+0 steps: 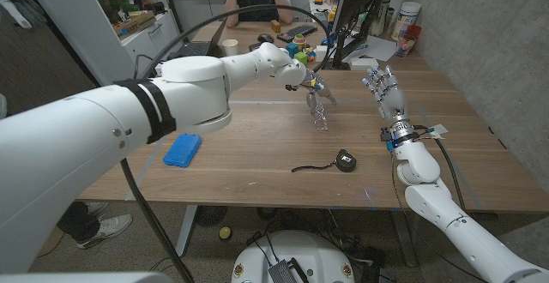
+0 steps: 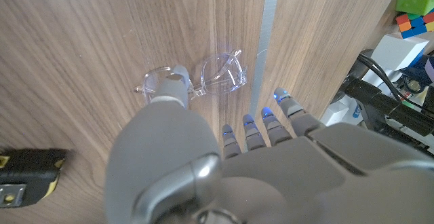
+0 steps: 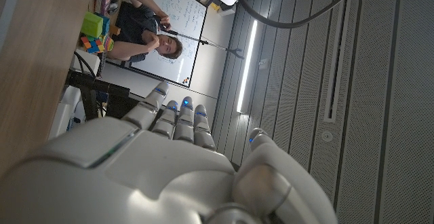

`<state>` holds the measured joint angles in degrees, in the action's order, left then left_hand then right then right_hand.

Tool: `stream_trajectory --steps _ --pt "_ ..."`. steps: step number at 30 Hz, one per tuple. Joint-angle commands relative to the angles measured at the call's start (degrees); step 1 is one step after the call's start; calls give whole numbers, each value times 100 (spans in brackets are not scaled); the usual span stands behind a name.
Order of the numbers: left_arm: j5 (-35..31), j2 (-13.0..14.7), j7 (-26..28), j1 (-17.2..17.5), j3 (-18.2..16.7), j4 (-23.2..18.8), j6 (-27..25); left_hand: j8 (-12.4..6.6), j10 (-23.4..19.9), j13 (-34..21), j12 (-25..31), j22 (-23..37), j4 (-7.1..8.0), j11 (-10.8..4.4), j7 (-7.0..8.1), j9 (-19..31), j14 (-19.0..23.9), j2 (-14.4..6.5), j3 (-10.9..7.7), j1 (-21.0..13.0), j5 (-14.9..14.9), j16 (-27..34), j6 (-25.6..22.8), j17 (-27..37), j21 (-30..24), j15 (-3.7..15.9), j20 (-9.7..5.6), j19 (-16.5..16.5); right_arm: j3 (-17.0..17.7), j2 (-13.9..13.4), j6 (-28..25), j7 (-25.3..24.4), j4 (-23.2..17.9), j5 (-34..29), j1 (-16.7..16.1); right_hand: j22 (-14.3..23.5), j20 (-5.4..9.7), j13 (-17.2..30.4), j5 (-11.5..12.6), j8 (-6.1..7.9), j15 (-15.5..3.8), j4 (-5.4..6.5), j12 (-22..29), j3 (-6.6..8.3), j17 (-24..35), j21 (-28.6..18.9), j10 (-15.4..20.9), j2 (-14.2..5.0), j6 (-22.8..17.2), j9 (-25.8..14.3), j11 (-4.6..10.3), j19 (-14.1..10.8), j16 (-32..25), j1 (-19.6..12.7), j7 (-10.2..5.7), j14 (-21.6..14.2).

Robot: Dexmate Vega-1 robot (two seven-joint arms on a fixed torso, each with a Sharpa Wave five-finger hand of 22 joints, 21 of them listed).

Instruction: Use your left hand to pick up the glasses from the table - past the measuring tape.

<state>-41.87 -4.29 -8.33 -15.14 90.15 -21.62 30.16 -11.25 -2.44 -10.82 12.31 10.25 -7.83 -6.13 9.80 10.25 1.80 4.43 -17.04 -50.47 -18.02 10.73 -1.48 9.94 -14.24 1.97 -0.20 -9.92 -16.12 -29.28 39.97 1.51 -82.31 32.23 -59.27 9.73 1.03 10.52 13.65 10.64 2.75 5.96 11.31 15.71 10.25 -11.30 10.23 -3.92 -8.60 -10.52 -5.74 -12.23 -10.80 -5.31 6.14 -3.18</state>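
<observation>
glasses (image 1: pixel 322 120) behind tape (image 1: pixel 345 159), left hand (image 1: pixel 316 91) above, pouch (image 1: pixel 182 149) far left

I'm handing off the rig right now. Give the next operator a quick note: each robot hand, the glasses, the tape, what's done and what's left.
Left robot hand: open, hovering over the glasses, fingers apart, no grip seen.
Right robot hand: open, raised upright at the table's right side, holding nothing.
Glasses lie on the wooden table, beyond the measuring tape.
Done: reach over the glasses.
Left: close on the glasses and lift.
</observation>
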Motion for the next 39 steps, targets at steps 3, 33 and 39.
stream_trajectory --steps 3,33,39 --pt "-90 -96 -115 113 229 87 -530 -19 -54 -7 21 32 11 -5 -5 31 48 -20 48 -89 -22 16 -69 12 16 210 15 -80 39 -2 21 -2 54 3 14 10 24 34 35 46 11 1 1 -10 12 6 54 67 -47 -10 -5 -32 -8 -5 -14 -47" --pt "-277 -206 326 461 479 144 -1235 -867 -4390 -428 1319 203 -71 -361 -491 88 4340 -1115 185 -1266 419 1039 -4168 244 -1062 1082 -409 -2855 86 -1 118 15 160 -2 77 10 22 33 65 55 1 -10 16 -35 10 5 119 72 -79 -10 -5 -59 -29 4 -26 -142" --pt "-289 -233 319 491 470 152 -1463 -923 -4855 -1131 1899 373 -201 -388 -694 179 5284 -1166 275 -2159 604 1766 -4741 1029 -1759 1174 -674 -3512 90 31 102 -40 207 -22 113 10 27 33 72 59 -11 -13 33 -39 9 7 171 71 -94 -9 -19 -59 -38 3 -31 -181"
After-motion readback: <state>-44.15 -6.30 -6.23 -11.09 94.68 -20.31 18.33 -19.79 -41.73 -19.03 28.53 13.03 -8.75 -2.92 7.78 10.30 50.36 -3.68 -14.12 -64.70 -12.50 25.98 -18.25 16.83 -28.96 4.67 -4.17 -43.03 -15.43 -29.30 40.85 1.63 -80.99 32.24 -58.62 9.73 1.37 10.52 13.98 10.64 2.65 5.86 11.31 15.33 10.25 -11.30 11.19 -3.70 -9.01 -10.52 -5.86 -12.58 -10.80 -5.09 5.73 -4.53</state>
